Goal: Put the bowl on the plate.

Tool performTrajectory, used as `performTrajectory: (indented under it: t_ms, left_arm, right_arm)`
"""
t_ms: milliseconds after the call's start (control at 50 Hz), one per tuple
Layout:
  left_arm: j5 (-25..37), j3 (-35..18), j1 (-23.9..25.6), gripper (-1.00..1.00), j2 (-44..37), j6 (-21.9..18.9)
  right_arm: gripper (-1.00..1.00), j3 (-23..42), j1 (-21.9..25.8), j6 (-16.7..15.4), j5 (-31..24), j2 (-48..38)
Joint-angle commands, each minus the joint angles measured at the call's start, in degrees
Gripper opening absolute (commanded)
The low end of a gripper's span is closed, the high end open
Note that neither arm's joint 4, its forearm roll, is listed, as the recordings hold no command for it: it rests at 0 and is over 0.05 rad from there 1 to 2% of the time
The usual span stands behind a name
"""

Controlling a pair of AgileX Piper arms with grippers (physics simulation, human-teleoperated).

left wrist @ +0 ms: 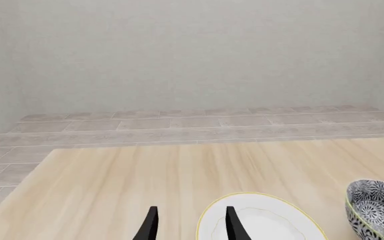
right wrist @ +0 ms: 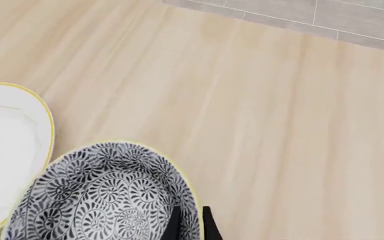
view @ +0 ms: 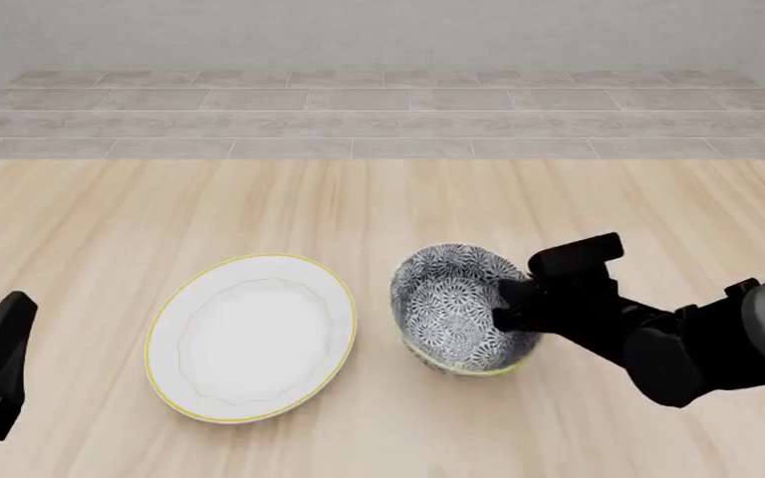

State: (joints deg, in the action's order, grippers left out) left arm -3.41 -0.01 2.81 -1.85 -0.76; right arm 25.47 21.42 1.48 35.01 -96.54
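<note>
We see the right hand (right wrist: 190, 224) reaching in from 3 o'clock, clamping the bowl (view: 460, 309) rim; bowl sits beside the plate (view: 251, 336). Its wrist view shows fingers straddling the wall. The left hand (left wrist: 190, 224) hangs released.

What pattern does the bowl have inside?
The bowl has a dense dark blue-grey and white floral pattern, clearest in the right wrist view.

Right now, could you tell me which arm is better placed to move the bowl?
Right: its gripper already straddles the bowl rim, one finger inside, one outside. The left gripper sits back, open, nearer the plate.
</note>
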Motion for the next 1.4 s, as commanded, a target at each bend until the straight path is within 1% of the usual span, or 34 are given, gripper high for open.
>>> performTrajectory:
  t_ms: [20, 40, 80, 220, 240, 260, 360, 380, 400, 420, 440, 480, 520, 600, 700, 800, 860, 880, 940, 960, 1060, 1080, 1140, 1200, 1400]
  left_arm:
    - [-0.2, 0.0, -0.04, 1.0, -0.17, -0.12]
    - [-0.19, 0.0, -0.05, 1.0, -0.14, -0.14]
    - [-0.13, 0.0, -0.11, 1.0, -0.07, -0.12]
    - [-0.15, 0.0, -0.13, 1.0, 0.01, -0.14]
    - [-0.15, 0.0, -0.15, 1.0, 0.02, -0.12]
    - [-0.15, 0.0, -0.17, 1.0, 0.05, -0.1]
    - [-0.08, 0.0, -0.15, 1.0, 0.17, -0.1]
    - [-0.08, 0.0, -0.15, 1.0, 0.17, -0.1]
    - [-0.16, 0.0, -0.18, 1.0, 0.1, -0.07]
    - [-0.17, 0.0, -0.18, 1.0, 0.09, -0.07]
    - [-0.22, 0.0, -0.2, 1.0, 0.02, -0.07]
    - [-0.22, 0.0, -0.16, 1.0, 0.02, -0.1]
    - [-0.17, 0.0, -0.13, 1.0, 0.07, -0.15]
    - [-0.47, 0.0, -0.14, 1.0, -0.18, -0.22]
    - [-0.09, 0.0, -0.11, 1.0, 0.19, -0.23]
    - [0.02, -0.01, -0.18, 1.0, 0.37, -0.16]
    - [0.13, -0.01, -0.22, 1.0, 0.51, -0.14]
    - [0.16, -0.01, -0.23, 1.0, 0.56, -0.12]
    - [0.21, -0.01, -0.17, 1.0, 0.63, -0.15]
    - [0.21, -0.01, -0.17, 1.0, 0.63, -0.15]
    - [-0.38, -0.01, -0.21, 1.0, 0.08, -0.21]
    - [-0.4, -0.02, -0.19, 1.0, 0.06, -0.22]
    - [-0.29, -0.03, -0.26, 1.0, 0.25, -0.14]
    - [-0.25, -0.03, -0.27, 1.0, 0.31, -0.18]
    - [-1.35, -0.03, -0.32, 1.0, -0.68, -0.19]
  right_arm:
    - [-1.0, -1.74, -2.01, -2.64, -1.78, 3.72]
    - [-1.0, -2.13, -1.02, -1.85, -2.01, 5.01]
    - [-1.0, -2.25, -0.91, -2.51, -3.14, 6.41]
    - [-1.0, -2.14, -0.76, -2.09, -7.03, 11.48]
    - [-1.0, -2.14, -0.33, -1.39, -7.67, 12.7]
    - [-1.0, -1.82, 0.35, 0.38, -9.09, 14.13]
    - [-1.0, -0.42, 0.26, 0.93, -12.7, 17.62]
    - [-1.0, -0.42, 0.26, 0.93, -12.73, 17.64]
    - [-1.0, 0.21, 0.57, 1.77, -14.17, 18.53]
    - [-1.0, 0.23, 0.57, 1.77, -14.21, 18.56]
    - [-1.0, 1.01, 0.79, 2.69, -15.31, 18.35]
    - [-1.0, 1.72, 0.52, 2.45, -16.6, 19.52]
    - [-1.0, 2.78, 0.3, 2.97, -18.16, 20.33]
    - [-1.0, 4.47, -0.22, 2.47, -20.46, 22.38]
    - [-1.0, 5.84, -0.4, 2.38, -21.17, 22.19]
    - [-1.0, 7.34, 0.4, 3.29, -21.63, 20.91]
    - [-1.0, 8.13, 0.53, 3.31, -22.0, 20.38]
    - [-1.0, 8.53, 1.22, 4.43, -22.28, 19.88]
    - [-1.0, 9.75, 1.79, 4.76, -23.13, 19.22]
    - [-1.0, 10.38, 3.19, 6.65, -23.64, 18.57]
    - [-1.0, 12.17, 3.99, 7.25, -24.83, 17.22]
    - [-1.0, 12.57, 4.94, 8.28, -25.05, 16.91]
    - [-1.0, 13.78, 5.64, 9.06, -25.8, 16.42]
    - [-1.0, 15.04, 6.9, 10.71, -26.55, 15.91]
    - [-1.0, 19.24, 8.97, 11.4, -28.56, 14.62]
